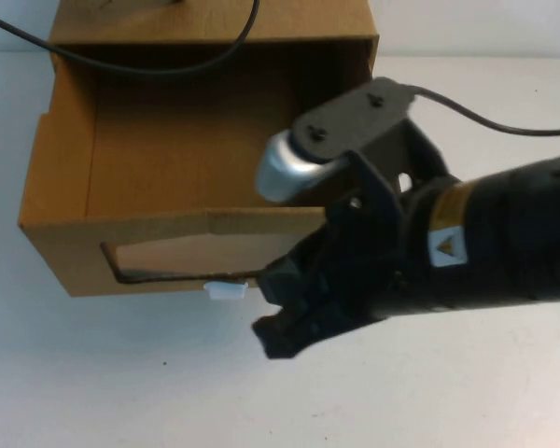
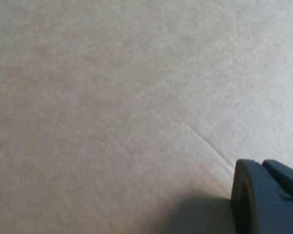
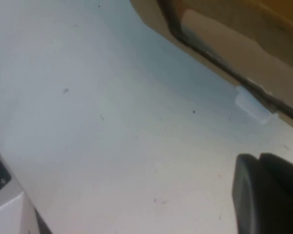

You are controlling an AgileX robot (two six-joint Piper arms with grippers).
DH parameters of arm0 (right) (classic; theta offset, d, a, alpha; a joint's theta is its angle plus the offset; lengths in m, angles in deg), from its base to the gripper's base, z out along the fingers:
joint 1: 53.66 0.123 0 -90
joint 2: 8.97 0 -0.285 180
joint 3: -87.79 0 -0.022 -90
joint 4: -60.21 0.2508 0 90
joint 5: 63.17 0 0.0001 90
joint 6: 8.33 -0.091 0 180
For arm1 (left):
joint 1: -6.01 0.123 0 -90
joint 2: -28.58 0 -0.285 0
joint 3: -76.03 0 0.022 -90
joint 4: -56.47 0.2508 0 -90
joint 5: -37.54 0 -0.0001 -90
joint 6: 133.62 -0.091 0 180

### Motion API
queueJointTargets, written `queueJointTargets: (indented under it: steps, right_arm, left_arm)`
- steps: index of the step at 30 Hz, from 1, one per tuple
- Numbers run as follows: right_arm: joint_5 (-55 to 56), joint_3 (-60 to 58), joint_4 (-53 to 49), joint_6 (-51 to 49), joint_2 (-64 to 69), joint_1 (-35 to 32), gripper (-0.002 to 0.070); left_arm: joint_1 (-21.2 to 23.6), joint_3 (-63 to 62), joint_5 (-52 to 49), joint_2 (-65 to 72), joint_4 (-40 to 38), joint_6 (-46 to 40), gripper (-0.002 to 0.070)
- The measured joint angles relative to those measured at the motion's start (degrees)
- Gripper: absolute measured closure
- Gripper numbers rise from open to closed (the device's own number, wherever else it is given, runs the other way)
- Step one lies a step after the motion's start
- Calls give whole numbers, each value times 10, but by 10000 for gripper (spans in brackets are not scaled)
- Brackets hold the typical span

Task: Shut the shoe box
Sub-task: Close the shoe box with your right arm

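High view: the shoe box [image 1: 121, 168] sits on the white worktop [image 1: 121, 392] toward the far left, its drawer pulled out toward the robot and empty, the outer sleeve behind it. The front panel faces the robot, with the clear window [image 1: 168, 259] and a small white tab [image 1: 226, 291] at its bottom edge. A black cable [image 1: 149, 63] trails over the sleeve and the drawer's back. The right gripper [image 1: 285, 331] is reached in from the right, low, just in front of the panel near the tab; whether it touches the cardboard I cannot tell, nor whether its jaws are apart or together, since the arm body hides them. Left wrist view: only plain pale cardboard and one dark corner of the left gripper [image 2: 268, 197], right up close to the box; jaw state cannot be told. Right wrist view: front panel's lower edge, window and white tab [image 3: 253, 108] lie close ahead of the right gripper [image 3: 268, 190], a strip of bare worktop between. Judgement: the approach step is in hand and the drawer is not yet pushed. Next move calls for contact on the front panel and a straight push away from the robot, kept square so the drawer does not jam in the sleeve.
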Motion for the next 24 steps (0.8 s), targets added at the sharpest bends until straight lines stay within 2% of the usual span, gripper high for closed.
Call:
queueJointTargets:
  steps: [15, 20, 24]
  right_arm:
    - [4, 139, -58, -19, 129, 1, 687]
    - [-12, 163, -50, -19, 144, -11, 687]
    - [-47, 188, 5, 21, 143, -14, 687]
  left_arm:
    - [11, 0, -1, 1, -10, 0, 677]
    - [11, 0, -1, 1, -11, 1, 677]
    - [11, 0, -1, 1, -11, 1, 677]
